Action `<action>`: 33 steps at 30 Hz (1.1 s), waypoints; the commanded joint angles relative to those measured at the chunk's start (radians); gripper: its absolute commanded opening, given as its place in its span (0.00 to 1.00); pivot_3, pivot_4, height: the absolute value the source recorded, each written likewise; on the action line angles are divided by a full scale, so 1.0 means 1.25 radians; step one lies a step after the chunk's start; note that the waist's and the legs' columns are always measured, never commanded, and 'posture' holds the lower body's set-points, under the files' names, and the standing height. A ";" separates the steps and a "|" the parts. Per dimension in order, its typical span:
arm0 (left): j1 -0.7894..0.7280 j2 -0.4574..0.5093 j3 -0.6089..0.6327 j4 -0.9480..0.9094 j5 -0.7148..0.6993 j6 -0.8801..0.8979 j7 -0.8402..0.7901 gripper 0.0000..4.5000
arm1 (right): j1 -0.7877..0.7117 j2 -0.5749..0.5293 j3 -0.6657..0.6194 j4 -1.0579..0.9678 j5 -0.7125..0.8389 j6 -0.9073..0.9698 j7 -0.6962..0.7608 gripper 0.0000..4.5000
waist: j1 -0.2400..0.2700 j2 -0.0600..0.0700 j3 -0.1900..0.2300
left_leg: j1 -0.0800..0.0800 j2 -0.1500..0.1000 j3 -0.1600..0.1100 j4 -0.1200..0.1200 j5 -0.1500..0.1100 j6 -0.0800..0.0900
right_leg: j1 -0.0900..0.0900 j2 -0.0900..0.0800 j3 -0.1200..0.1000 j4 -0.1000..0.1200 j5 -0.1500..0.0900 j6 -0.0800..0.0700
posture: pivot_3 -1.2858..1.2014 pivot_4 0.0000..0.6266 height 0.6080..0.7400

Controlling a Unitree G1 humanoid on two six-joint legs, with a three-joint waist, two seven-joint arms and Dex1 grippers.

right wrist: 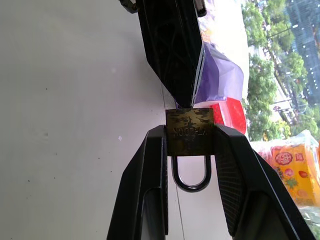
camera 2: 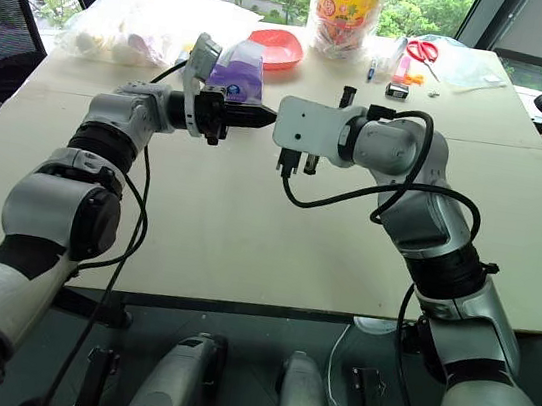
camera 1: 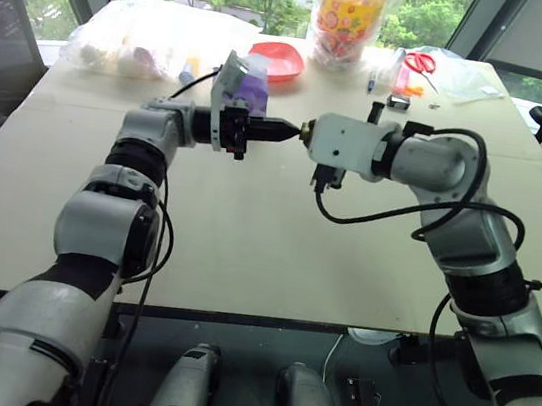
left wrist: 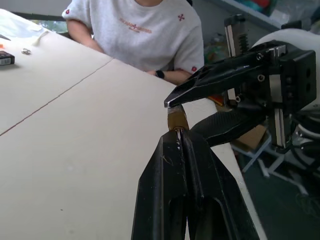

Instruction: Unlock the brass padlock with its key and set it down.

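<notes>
Held above the table (camera 1: 244, 250), the brass padlock (right wrist: 189, 132) sits clamped by its flat sides in the right gripper (right wrist: 190, 135). The left gripper (left wrist: 180, 137), fully closed, meets its base. Small, rigid and probably slick, it suits a body grip.

Brass-yellow padlock (right wrist: 189, 131), silvery shackle; black claw fingers (right wrist: 150, 185); red bowl (camera 1: 277, 60).

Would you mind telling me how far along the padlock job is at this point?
Done: the right tool holds the padlock above the table, its shackle still looped closed. In hand: the left tool is shut at the padlock's end, presumably on the key, which is not visible. Left: turning it, opening the shackle and setting the padlock down.
</notes>
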State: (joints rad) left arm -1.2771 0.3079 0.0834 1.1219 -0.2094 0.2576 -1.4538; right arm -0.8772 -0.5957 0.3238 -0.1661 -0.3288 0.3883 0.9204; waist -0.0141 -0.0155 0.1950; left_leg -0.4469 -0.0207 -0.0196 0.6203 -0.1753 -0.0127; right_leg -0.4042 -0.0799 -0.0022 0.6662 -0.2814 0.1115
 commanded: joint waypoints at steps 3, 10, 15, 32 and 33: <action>0.015 0.008 -0.055 -0.048 0.049 -0.131 -0.024 0.01 | -0.008 -0.001 -0.014 -0.047 0.016 0.004 0.012 0.16 | 0.000 0.000 0.000 | 0.000 0.000 0.000 0.000 0.000 0.000 | 0.000 0.000 0.000 0.000 0.000 0.000 | 0.52 0.24 1.00; 0.035 0.012 -0.098 -0.069 0.096 -0.303 -0.003 0.01 | 0.000 -0.005 -0.017 -0.047 0.023 0.013 0.016 0.16 | 0.000 0.000 0.000 | 0.000 0.000 0.000 0.000 0.000 0.000 | 0.000 0.000 0.000 0.000 0.000 0.000 | 0.52 0.24 1.00; 0.041 0.016 -0.118 -0.065 0.125 -0.387 0.013 0.01 | 0.001 -0.005 -0.019 -0.047 0.023 0.017 0.016 0.16 | 0.001 0.000 0.000 | 0.000 0.000 0.000 0.001 0.000 0.000 | 0.000 0.000 0.000 0.000 0.000 0.000 | 0.52 0.24 1.00; -0.059 0.034 0.036 0.005 -0.046 0.187 -0.030 0.65 | -0.009 -0.015 -0.019 -0.041 0.011 0.003 -0.007 0.16 | 0.000 0.000 0.000 | 0.000 0.000 -0.001 0.002 0.000 0.000 | 0.001 0.000 -0.001 0.001 0.000 0.000 | 0.52 0.24 1.00; -0.043 0.022 0.023 -0.010 -0.038 0.180 -0.031 0.65 | -0.011 -0.014 -0.019 -0.040 0.010 0.001 -0.010 0.16 | 0.000 0.000 0.000 | 0.000 0.000 -0.001 0.003 0.000 0.000 | 0.001 0.000 -0.001 0.001 0.000 0.000 | 0.52 0.24 1.00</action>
State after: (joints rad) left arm -1.3229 0.3541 0.1094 1.1460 -0.2340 0.4684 -1.4851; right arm -0.8563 -0.6083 0.3302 -0.1751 -0.3103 0.4049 0.9262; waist -0.0140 -0.0155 0.1950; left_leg -0.4473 -0.0204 -0.0210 0.6235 -0.1755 -0.0123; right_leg -0.4029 -0.0794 -0.0030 0.6674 -0.2814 0.1116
